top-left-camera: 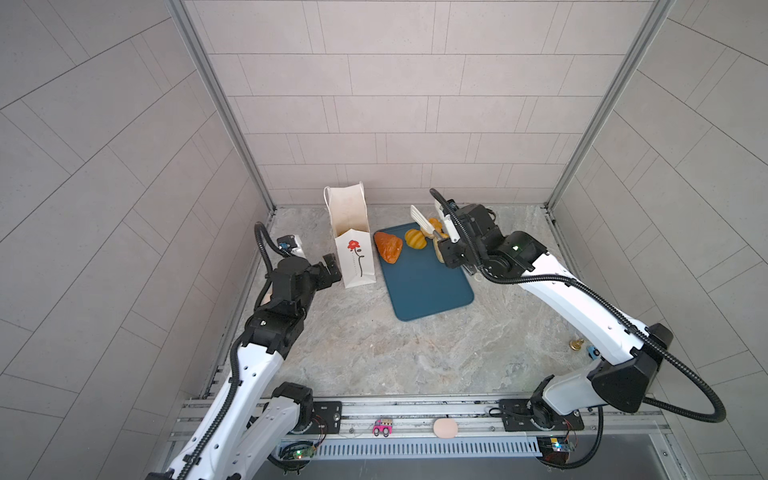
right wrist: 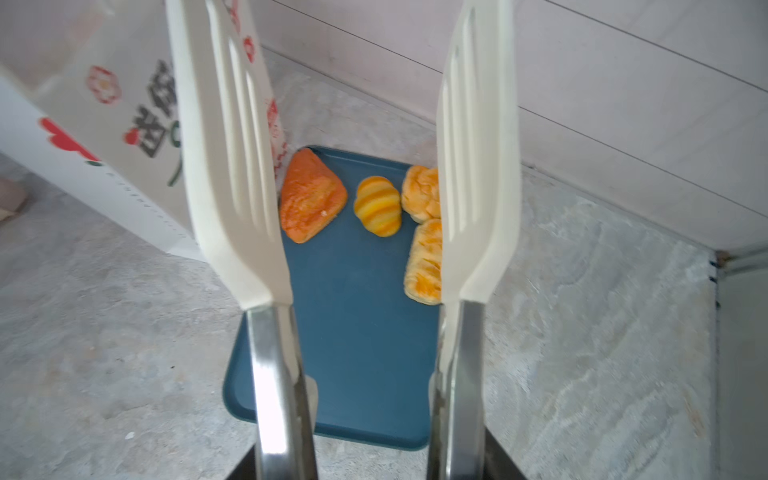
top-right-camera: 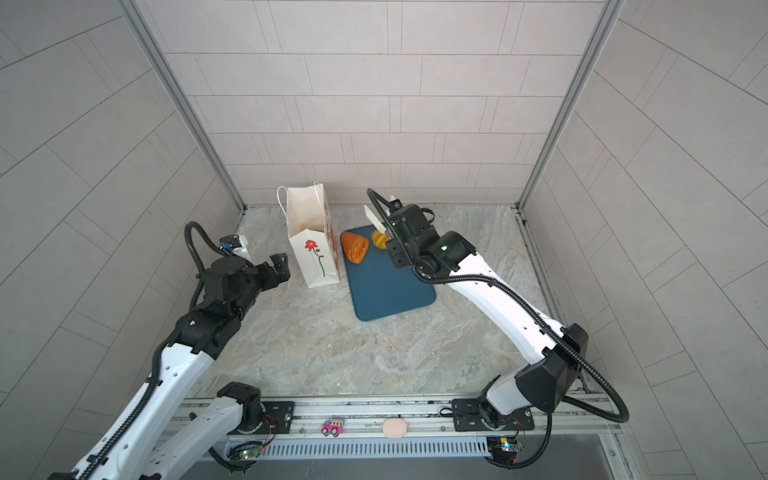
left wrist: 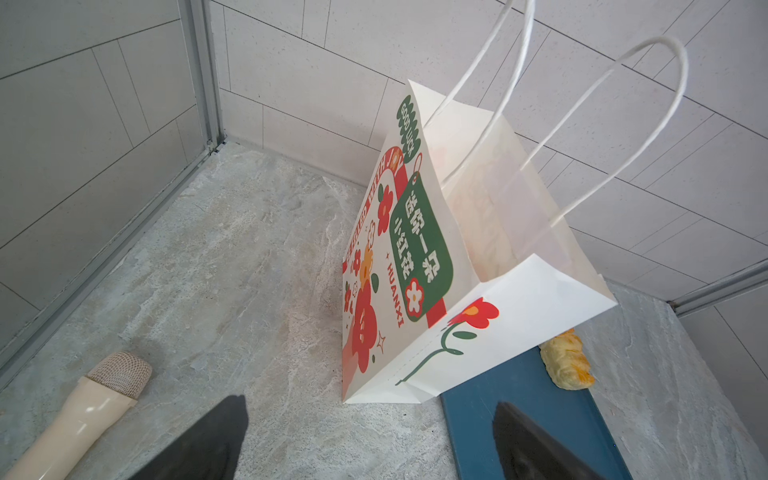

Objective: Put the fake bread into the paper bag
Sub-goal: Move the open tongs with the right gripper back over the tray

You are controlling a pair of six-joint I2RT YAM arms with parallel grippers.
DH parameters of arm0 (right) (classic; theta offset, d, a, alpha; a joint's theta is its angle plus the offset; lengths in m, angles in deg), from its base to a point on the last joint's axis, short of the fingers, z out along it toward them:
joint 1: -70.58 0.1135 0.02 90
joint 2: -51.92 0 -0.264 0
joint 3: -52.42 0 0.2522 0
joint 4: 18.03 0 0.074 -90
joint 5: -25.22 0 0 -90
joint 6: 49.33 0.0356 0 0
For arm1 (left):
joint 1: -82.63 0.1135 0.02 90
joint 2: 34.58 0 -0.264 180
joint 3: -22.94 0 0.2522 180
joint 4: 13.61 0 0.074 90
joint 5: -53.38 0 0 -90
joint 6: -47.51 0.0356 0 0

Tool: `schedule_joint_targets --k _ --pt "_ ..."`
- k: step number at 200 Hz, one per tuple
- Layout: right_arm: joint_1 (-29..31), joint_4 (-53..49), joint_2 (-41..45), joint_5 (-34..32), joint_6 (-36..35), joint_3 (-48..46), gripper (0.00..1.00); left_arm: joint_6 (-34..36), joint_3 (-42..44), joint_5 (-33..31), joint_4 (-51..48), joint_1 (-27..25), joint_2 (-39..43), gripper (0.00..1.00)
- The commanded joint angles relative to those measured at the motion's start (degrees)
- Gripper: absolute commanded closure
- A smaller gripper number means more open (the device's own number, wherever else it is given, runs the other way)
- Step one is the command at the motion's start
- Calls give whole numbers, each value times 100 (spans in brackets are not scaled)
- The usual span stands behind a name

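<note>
The white paper bag (top-left-camera: pixel 353 253) (top-right-camera: pixel 316 257) (left wrist: pixel 498 324) stands open beside the blue tray (top-left-camera: pixel 424 291) (right wrist: pixel 357 353). At the tray's far end lie a reddish triangular loaf (top-left-camera: pixel 388 247) (right wrist: pixel 309 195), a striped yellow roll (top-left-camera: pixel 414 239) (right wrist: pixel 377 206) and two paler pastries (right wrist: pixel 420 193) (right wrist: pixel 424 262). My right gripper (top-left-camera: pixel 451 249) (right wrist: pixel 374 465) is shut on steel tongs with white paddles (top-left-camera: pixel 419 218) (right wrist: pixel 232 166). The paddles are spread above the tray's far end, with nothing gripped between them. My left gripper (top-left-camera: pixel 330 266) (left wrist: pixel 370 415) is open, just left of the bag's base, not touching it.
A cream toy microphone (left wrist: pixel 83 411) lies on the stone tabletop near the left arm. Walls close the table at the back and both sides. A pink toy car (top-left-camera: pixel 382 428) and a pink oval (top-left-camera: pixel 445 428) sit on the front rail. Small objects (top-left-camera: pixel 577 344) lie by the right arm.
</note>
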Motion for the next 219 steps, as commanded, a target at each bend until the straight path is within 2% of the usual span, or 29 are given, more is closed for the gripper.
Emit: schedule_joint_targets --k 1,52,142,219 --pt "-216 157 264 -232 140 -314 44 76 -188 -206 70 -65 -8 0" --pt "-546 181 248 -277 125 -979 44 77 -246 -266 107 -169 -95 0" --pt "-767 -1 -257 -283 393 -1366 44 168 -243 -411 93 -368 -49 0" --pt "-798 408 -818 -193 564 -1673 44 207 -243 -444 80 -409 -66 0"
